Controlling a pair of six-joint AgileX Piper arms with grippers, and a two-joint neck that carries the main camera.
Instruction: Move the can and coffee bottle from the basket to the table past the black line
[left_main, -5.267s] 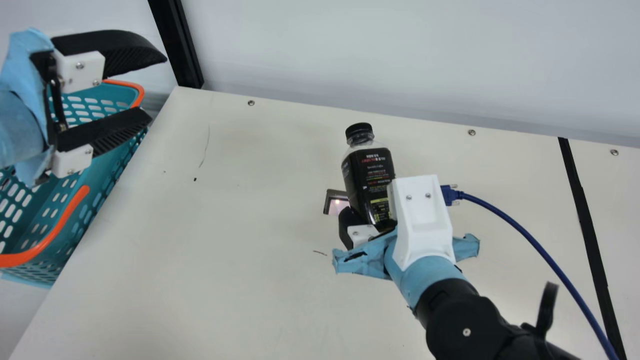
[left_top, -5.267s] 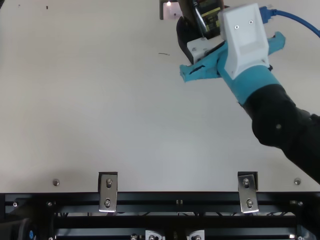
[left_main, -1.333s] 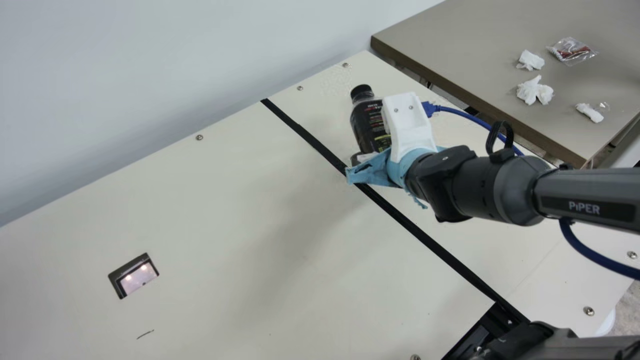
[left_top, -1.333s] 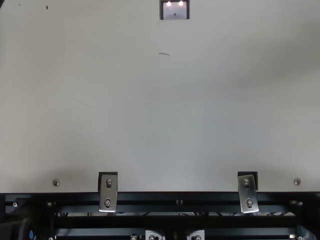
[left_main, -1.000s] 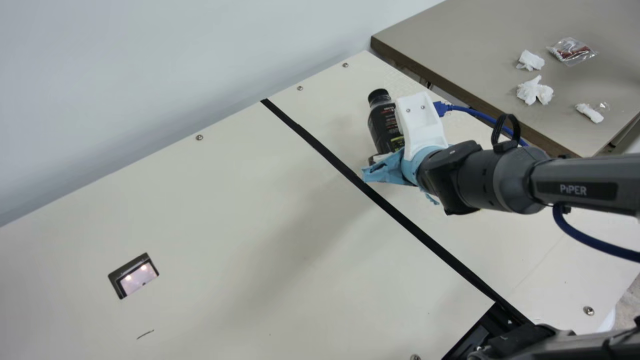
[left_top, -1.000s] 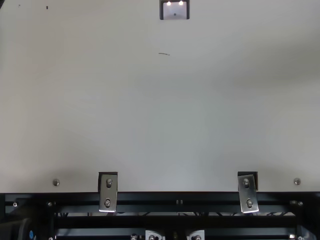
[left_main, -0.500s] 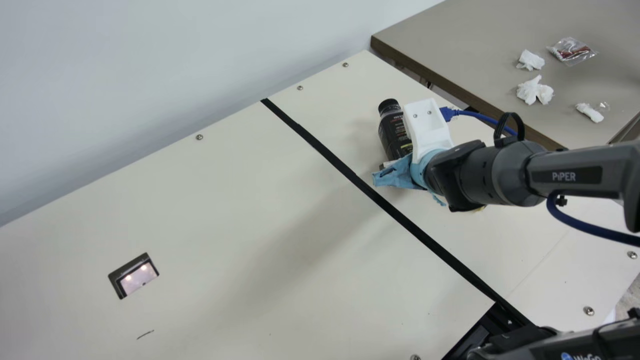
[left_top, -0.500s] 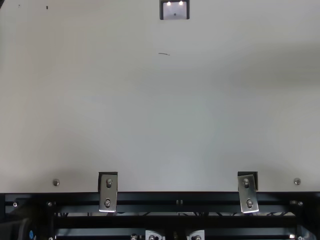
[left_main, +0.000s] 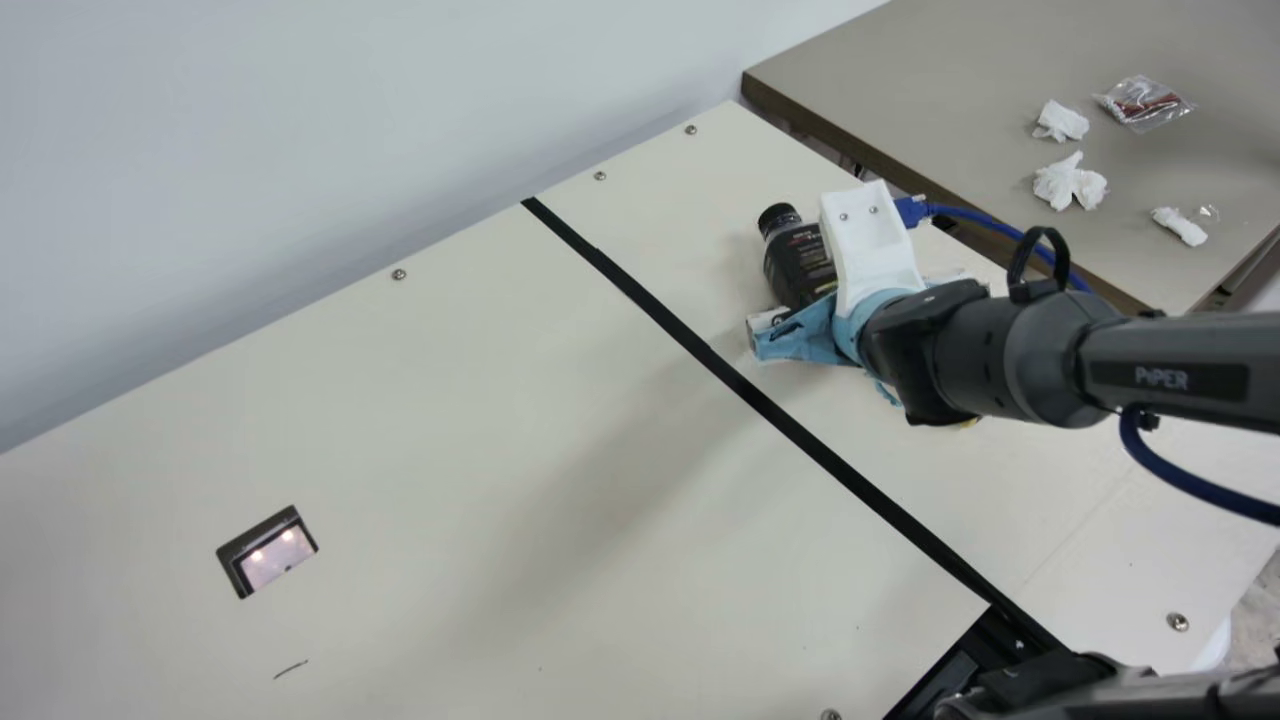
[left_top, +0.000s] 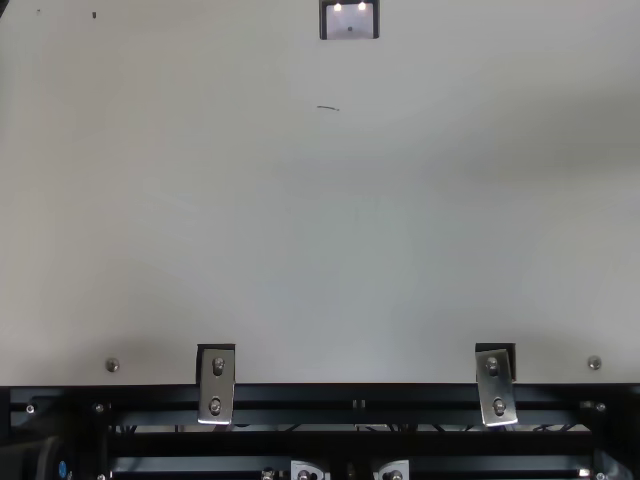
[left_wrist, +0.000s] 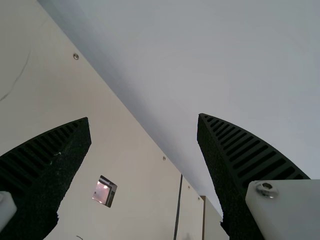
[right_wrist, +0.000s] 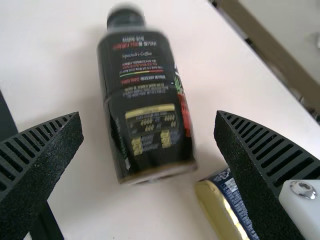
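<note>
1. Locate the dark coffee bottle with the black cap (right_wrist: 142, 145) on the cream flat-topped desk (left_main: 450, 400). It lies past the straight black line (left_main: 740, 385), well inside the target area. It is lying on its side.
2. Locate the blue can with the gold-coloured end (right_wrist: 215, 205). It is also past the line, near the bottle's base and partly hidden behind one finger in the right wrist view.
3. Check the right end effector (right_wrist: 148, 114). Its two black ribbed fingers are spread on either side of the bottle, with a visible gap at each side; it grips nothing.
4. Check the left end effector (left_wrist: 143, 117). Its fingers are wide apart and hold nothing.
5. Assess progress: both items are in the target area, so treat the transfer as essentially complete.
6. Remaining step, as judged: withdraw the right arm. Back it out straight; a sideways drift could shift the bottle or push the can.
</note>
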